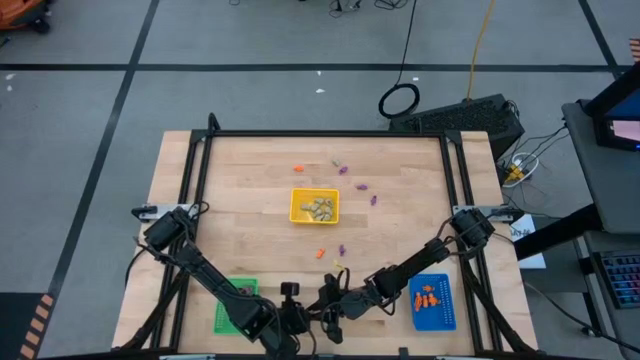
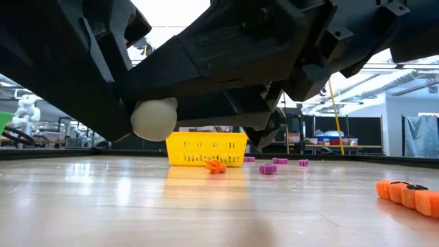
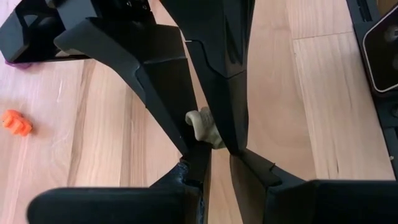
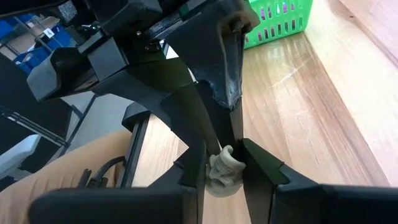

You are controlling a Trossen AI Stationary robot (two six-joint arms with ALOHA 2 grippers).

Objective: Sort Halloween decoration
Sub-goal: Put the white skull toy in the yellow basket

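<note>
A pale beige trinket [image 4: 224, 174], lumpy and tiny, sits pinched between two sets of dark fingers at the table's near edge, between the green tray [image 1: 236, 304] and the blue tray [image 1: 433, 302]. The right gripper [image 4: 224, 169] is nearly closed on it, both fingertips pressed to its sides. The left gripper [image 3: 211, 146] meets it tip to tip, narrowly parted, with the same trinket wedged at its fingertips. In the middle of the table the yellow tray [image 1: 314, 206] holds more beige pieces. Purple trinkets [image 1: 358, 183] lie scattered beyond it, an orange one [image 1: 320, 253] on the near side. The blue tray carries orange pieces. From table height, the arms block much of the upper view.
</note>
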